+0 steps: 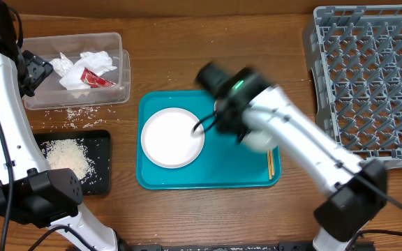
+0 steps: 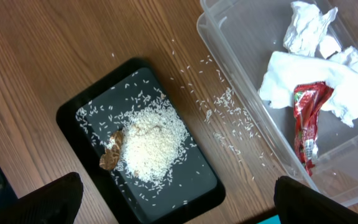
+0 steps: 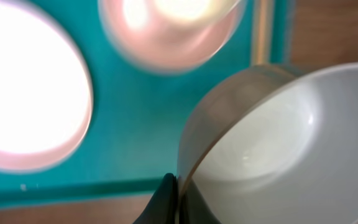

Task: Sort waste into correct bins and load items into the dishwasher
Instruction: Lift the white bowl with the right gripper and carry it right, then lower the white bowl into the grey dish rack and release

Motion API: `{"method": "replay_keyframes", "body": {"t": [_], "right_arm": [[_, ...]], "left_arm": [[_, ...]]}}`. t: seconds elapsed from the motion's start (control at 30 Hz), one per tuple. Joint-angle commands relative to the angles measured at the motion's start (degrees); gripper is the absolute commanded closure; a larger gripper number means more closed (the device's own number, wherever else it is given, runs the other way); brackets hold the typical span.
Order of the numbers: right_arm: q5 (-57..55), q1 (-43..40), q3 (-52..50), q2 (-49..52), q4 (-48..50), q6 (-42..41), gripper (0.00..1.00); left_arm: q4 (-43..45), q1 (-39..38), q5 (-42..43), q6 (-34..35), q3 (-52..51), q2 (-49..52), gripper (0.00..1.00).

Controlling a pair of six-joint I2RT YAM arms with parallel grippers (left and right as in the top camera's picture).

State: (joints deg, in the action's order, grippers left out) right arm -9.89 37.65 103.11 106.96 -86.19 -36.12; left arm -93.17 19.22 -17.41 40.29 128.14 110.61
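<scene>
Glossy white ceramic, the small round bowl (image 3: 272,143) sat tilted over the smooth teal tray (image 3: 135,124), its thin rim pinched in the closed right claw (image 3: 178,198). On that tray lay a flat round plate (image 1: 172,137) and slim wooden chopsticks (image 1: 271,164). The left claw (image 2: 178,208) gaped wide above the rice-strewn black tray (image 2: 191,180) and the wood-grain surface (image 2: 42,62). Crumpled tissue (image 2: 328,81) and a shiny red wrapper (image 2: 306,118) lay in the clear tub (image 2: 241,43).
</scene>
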Motion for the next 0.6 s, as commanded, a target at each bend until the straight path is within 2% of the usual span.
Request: {"method": "replay_keyframes", "body": {"t": [0.0, 0.17, 0.2, 0.23, 0.33, 0.57], "right_arm": [[-5.31, -11.54, 9.60, -0.44, -2.14, 5.38, 0.96], [-1.90, -29.64, 16.04, -0.44, 0.92, 8.13, 0.96], [0.70, -33.16, 16.44, -0.44, 2.27, 9.94, 0.96], [7.80, -40.06, 16.57, -0.44, 5.44, 14.47, 0.96], [17.44, -50.60, 16.33, -0.42, 11.58, 20.11, 0.96], [36.52, -73.24, 13.16, -0.31, 29.77, 20.06, 0.96]], "left_arm": [[0.04, 0.24, -0.96, -0.46, 0.52, -0.24, 0.00], [0.04, 0.24, -0.98, -0.46, 0.52, -0.24, 0.00], [0.04, 0.24, -0.96, -0.46, 0.52, -0.24, 0.00], [0.04, 0.24, -0.96, -0.46, 0.52, -0.24, 0.00], [0.04, 0.24, -0.96, -0.46, 0.52, -0.24, 0.00], [0.04, 0.24, -0.98, -0.46, 0.52, -0.24, 0.00]]}}
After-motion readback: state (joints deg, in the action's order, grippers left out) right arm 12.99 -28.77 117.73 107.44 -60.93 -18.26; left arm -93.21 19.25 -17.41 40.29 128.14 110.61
